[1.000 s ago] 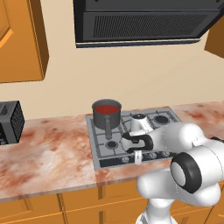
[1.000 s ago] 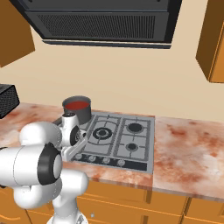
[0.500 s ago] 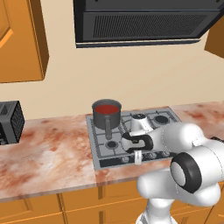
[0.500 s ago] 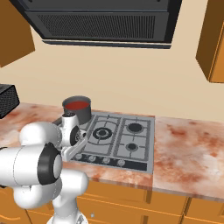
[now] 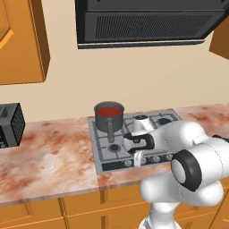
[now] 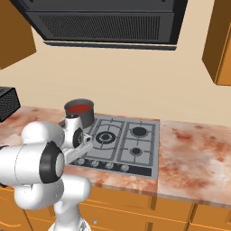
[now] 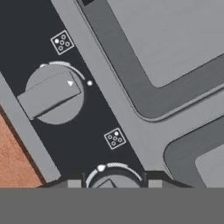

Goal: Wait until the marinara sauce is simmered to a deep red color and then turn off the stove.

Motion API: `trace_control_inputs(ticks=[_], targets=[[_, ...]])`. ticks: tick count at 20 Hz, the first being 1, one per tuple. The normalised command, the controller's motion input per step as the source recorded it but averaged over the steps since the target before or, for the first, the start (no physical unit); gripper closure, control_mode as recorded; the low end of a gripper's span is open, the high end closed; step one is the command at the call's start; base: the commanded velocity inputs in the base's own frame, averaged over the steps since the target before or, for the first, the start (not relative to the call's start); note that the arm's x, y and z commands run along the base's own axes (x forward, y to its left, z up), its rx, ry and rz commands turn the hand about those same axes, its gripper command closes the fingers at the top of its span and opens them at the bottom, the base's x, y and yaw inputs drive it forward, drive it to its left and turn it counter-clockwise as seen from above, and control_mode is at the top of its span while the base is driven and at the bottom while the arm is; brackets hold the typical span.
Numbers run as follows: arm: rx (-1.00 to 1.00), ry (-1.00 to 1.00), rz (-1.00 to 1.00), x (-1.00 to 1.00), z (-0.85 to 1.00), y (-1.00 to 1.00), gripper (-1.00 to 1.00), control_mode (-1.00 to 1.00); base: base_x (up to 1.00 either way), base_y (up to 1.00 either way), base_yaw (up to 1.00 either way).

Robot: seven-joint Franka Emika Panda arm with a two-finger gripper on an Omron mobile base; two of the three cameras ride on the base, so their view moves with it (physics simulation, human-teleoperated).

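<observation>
The marinara sauce [image 5: 109, 110] [image 6: 78, 108] is a flat red disc in a small dark grey saucepan [image 5: 109, 120] on the stove's [image 5: 147, 134] [image 6: 146, 151] back left burner. My gripper [image 5: 138, 158] reaches down to the knob row at the stove's front edge. In the hand view my gripper [image 7: 112, 183] is open around a round grey knob [image 7: 109, 177], with a fingertip on each side of it. A second knob [image 7: 53, 94] with a raised bar lies farther along the black strip.
A black range hood [image 5: 147, 22] [image 6: 103, 22] hangs above the stove. A black toaster [image 5: 10, 125] [image 6: 6, 101] stands on the marble counter [image 5: 49, 156] at the left. Orange cabinets [image 5: 20, 40] flank the hood.
The fingers are open around the knob. The arm has moved slightly; the saucepan and the sauce stay where they were.
</observation>
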Motion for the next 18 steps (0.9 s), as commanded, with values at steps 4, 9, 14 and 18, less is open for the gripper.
trace_control_inputs(ticks=[4,9,14,18], targets=[[0.03,0.12,-0.47,-0.06,-0.06,-0.29,1.00,-1.00,0.00,0.00,0.00],[0.11,0.03,-0.58,-0.53,-0.20,-0.55,1.00,-1.00,0.00,0.00,0.00],[0.12,0.00,-0.64,-0.71,-0.29,-0.59,1.00,-1.00,0.00,0.00,0.00],[0.09,0.01,-0.69,-0.64,-0.35,-0.54,1.00,-1.00,0.00,0.00,0.00]])
